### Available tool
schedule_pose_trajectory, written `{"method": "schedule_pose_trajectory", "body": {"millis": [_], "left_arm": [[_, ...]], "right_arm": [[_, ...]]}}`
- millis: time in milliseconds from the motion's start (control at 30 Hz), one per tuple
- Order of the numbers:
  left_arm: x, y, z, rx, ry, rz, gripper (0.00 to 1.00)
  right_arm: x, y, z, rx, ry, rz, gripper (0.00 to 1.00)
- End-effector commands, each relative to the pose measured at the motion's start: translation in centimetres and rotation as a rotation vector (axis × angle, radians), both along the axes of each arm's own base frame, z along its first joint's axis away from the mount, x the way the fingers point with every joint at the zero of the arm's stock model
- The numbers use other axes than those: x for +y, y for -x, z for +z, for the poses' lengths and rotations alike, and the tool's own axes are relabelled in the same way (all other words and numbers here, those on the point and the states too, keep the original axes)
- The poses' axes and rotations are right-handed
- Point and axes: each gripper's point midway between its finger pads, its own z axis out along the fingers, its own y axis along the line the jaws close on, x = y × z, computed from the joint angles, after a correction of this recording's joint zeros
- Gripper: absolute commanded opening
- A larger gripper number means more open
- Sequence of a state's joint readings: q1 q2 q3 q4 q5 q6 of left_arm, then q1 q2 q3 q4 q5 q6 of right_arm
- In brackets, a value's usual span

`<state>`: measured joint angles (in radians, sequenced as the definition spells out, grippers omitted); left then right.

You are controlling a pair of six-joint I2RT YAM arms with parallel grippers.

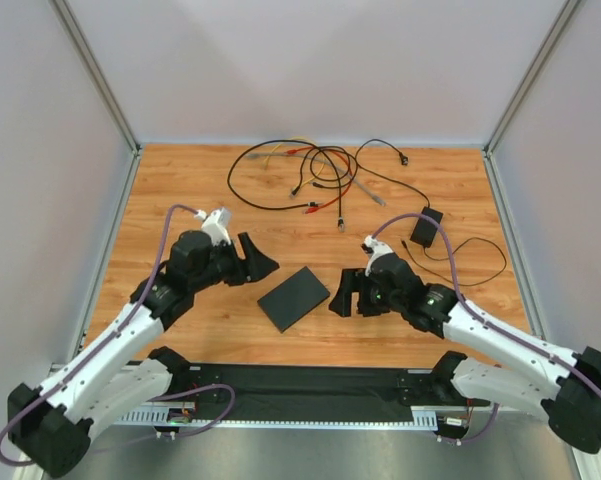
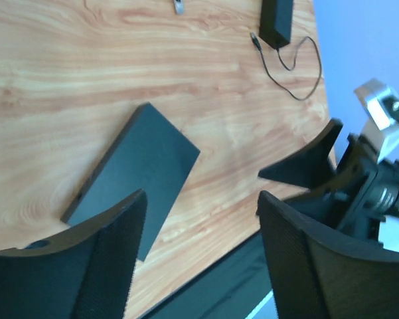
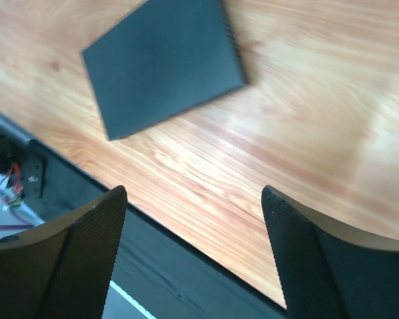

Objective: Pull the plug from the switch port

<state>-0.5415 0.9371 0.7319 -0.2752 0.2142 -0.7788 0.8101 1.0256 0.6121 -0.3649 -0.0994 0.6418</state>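
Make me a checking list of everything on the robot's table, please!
Surface: light wooden table top, no spills seen.
Job's things: flat matte-black rectangular switch lies flat between the hands; no plug seen in it.
Clutter: small black power-adapter brick at the back right.
Grippers: left hand open, empty; right hand open, empty; neither touches the switch.
Cables: tangle of black and red leads at the back; thin black cord by the adapter.
Surroundings: pale walls, black rail at the near edge.
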Motion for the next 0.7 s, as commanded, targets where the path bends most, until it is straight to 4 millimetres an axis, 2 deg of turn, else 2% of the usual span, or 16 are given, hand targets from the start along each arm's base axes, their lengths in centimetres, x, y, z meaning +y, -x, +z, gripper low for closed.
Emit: {"method": "schedule_pose_trajectory", "body": {"millis": [0,33,67,100,133,200,267,333,367,467,667], "left_arm": [[1.2,3.8,-4.3,0.116,0.016,-0.012,0.78],[1.0,4.8,-4.5,0.126,0.042,-0.040,0.81],[1.3,5.9,-5.8,0.143,0.060,-0.047,0.84],[1.3,6.2,-5.9,0.132,0.079,-0.057,0.87],[1.1,7.1,-5.7,0.114,0.110,-0.095,0.89],[1.1,8.1,-7.0,0.127,0.126,-0.119,0.91],[0.7,9.4,-7.4,0.132,0.187,-0.165,0.92],[0.0,10.1,-5.8,0.072,0.274,-0.218,0.93],[0.0,10.4,-6.3,0.087,0.298,-0.218,0.93],[0.1,10.8,-5.6,0.046,0.335,-0.231,0.94],[0.1,11.3,-6.1,0.044,0.354,-0.241,0.94]], "right_arm": [[-4.9,0.6,-2.0,0.031,0.143,-0.183,0.85],[-5.3,0.8,-2.0,0.035,0.137,-0.209,0.86],[-6.0,0.9,-2.1,0.021,0.136,-0.228,0.96],[-6.3,1.0,-2.3,0.020,0.134,-0.243,1.00],[-6.5,1.1,-2.1,0.012,0.116,-0.257,1.00],[-6.2,1.7,-2.7,0.027,0.091,-0.232,1.00],[-5.0,2.0,-2.3,0.025,0.027,-0.186,1.00],[-4.7,2.2,-3.0,0.030,0.000,-0.177,1.00],[-3.8,2.5,-2.7,0.042,-0.044,-0.146,1.00],[-3.6,2.5,-3.1,0.048,-0.057,-0.153,1.00],[-3.6,2.4,-3.4,0.029,-0.080,-0.159,1.00]]}}
